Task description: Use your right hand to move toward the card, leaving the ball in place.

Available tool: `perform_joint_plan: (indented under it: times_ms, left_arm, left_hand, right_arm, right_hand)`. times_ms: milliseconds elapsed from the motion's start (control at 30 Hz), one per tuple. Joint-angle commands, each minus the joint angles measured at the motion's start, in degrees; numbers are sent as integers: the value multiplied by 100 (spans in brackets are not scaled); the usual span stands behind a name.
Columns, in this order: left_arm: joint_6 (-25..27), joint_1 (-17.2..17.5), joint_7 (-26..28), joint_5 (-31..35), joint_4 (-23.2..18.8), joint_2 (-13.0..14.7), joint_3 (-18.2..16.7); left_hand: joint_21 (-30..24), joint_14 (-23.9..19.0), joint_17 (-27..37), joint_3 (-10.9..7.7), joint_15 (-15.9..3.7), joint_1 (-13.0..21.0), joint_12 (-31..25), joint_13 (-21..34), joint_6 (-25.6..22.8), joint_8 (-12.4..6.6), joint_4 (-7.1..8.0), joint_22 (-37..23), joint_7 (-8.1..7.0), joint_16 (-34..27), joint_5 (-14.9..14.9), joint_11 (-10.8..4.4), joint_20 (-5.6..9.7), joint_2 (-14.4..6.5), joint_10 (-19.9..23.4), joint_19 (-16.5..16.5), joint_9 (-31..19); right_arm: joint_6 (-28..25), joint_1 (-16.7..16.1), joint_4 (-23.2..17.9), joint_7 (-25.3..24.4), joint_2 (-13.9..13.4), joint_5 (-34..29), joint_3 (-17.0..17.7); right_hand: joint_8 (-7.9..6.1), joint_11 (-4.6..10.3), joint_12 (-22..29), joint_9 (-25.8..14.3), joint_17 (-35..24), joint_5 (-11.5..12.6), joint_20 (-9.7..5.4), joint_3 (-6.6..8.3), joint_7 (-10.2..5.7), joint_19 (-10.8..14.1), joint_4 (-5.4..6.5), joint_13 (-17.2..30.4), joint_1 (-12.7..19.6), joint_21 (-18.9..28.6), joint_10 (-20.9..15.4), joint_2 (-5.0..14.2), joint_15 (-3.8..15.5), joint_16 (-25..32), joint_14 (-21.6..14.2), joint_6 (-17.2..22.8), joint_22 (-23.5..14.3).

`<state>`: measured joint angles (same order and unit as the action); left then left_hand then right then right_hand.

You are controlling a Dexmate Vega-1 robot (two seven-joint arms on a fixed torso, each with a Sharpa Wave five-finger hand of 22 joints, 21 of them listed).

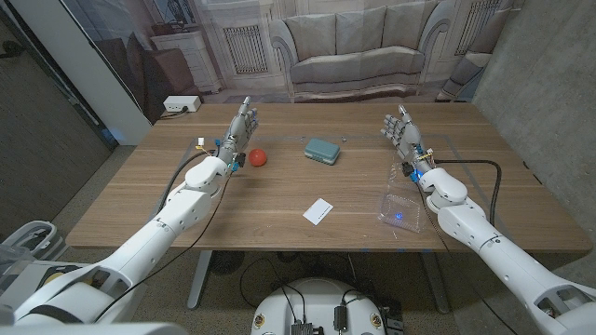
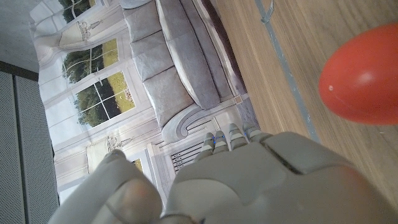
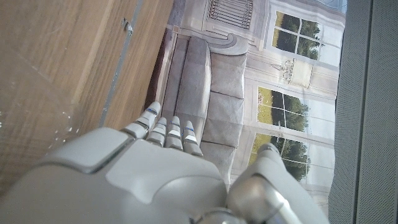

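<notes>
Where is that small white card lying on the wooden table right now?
In the head view the small white card lies flat near the table's front edge, about midway between the arms, nearer than the teal box and left of the clear plastic container.

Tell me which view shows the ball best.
The head view: the whole red ball sits on the table beside the left hand, with the card nearer the front edge. The left wrist view has it close but cut off at the picture edge.

Bare wood separates the right hand (image 1: 402, 130) from the card (image 1: 318, 211); a clear plastic tray (image 1: 400, 209) lies nearby.
</notes>
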<state>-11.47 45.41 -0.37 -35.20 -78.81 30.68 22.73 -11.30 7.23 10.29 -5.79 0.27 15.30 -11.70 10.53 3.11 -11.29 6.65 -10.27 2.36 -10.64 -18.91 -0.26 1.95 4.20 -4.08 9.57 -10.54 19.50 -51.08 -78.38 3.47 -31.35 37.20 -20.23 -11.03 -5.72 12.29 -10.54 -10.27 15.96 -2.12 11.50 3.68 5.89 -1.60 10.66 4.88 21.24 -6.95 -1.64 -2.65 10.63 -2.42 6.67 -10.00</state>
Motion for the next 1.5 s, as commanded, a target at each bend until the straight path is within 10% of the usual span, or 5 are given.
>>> perform_joint_plan:
  times_ms: [33, 1500]
  left_arm:
    - [-117, 133, -140, -73, -163, 103, -68]
    - [-280, 343, -162, -45, -272, 258, -158]
  left_hand:
    - [-44, -31, 6, -24, -1, 76, -40, 18, -42, -63, -25, -10, 12, -47, -22, 18, 221, -27, 50, -62, -13]
    - [-38, -90, 9, -14, 3, 189, -41, 19, -123, -58, -71, -12, 6, -34, -23, 11, 150, -108, 132, -77, -16]
  right_arm:
    - [208, -176, -221, 21, -59, -32, 47]
    - [818, -926, -1253, -96, -342, -450, 113]
  right_hand:
    - [-39, 7, 35, -16, -19, 10, -121, 33, -7, 38, -29, -4, 44, -16, -49, 17, -8, 46, -44, 68, -15]
    - [-50, 41, 63, -18, -17, -35, -105, 35, -61, 111, -74, -3, 103, -110, -195, 63, 5, 46, -125, 164, -18]
